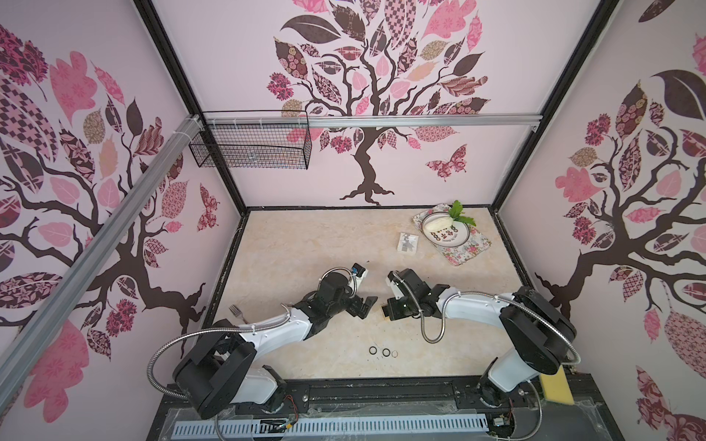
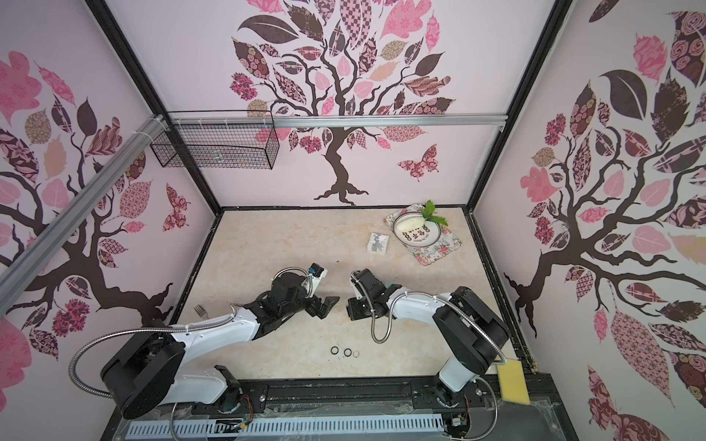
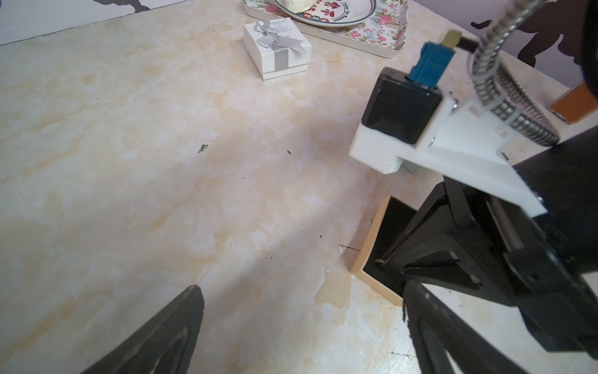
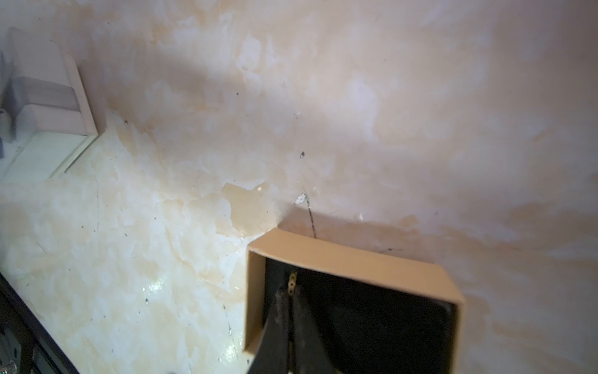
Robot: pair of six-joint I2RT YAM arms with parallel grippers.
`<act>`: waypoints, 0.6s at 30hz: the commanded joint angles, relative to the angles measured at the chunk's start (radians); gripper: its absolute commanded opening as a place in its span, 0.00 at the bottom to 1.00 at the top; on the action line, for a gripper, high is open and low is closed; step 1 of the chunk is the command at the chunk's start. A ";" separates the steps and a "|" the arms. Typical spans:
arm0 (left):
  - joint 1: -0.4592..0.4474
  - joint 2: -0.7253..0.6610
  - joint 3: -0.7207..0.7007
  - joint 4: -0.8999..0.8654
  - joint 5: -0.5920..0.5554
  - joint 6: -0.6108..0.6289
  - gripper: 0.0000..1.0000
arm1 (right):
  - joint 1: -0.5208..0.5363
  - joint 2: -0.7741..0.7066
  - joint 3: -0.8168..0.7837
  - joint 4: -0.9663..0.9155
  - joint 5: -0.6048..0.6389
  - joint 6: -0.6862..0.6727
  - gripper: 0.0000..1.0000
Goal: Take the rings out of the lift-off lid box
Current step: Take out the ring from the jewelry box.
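The lift-off lid box [image 4: 349,262] is tan with a black lining and stands open on the table, its rim [image 3: 372,239] also in the left wrist view. My right gripper [image 4: 289,293] reaches down into it, shut on a thin pale gold ring [image 4: 292,280] that sticks out past the tips; the same ring [image 3: 379,261] shows at the box's near corner. My left gripper [image 3: 301,288] is open and holds nothing, just left of the box. Three rings [image 1: 386,352] lie in a row on the table near the front, also seen in a top view [image 2: 347,352].
A white gift box with a grey bow [image 1: 408,242] stands behind the arms, beside a floral tray [image 1: 470,248] carrying a plate [image 1: 454,238]. A fork [image 1: 237,311] lies at the left. A yellow sponge [image 1: 556,385] sits at the front right, and a wire basket [image 1: 252,147] hangs on the back wall.
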 commanded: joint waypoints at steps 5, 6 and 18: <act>0.004 0.028 -0.015 0.027 0.031 -0.005 0.98 | 0.017 -0.074 -0.007 -0.042 -0.044 -0.095 0.00; 0.005 0.039 -0.011 0.031 0.039 -0.005 0.98 | 0.017 -0.081 -0.013 -0.046 -0.048 -0.104 0.00; 0.002 0.133 0.001 0.094 0.137 -0.033 0.98 | 0.019 -0.106 -0.075 0.013 -0.086 -0.086 0.00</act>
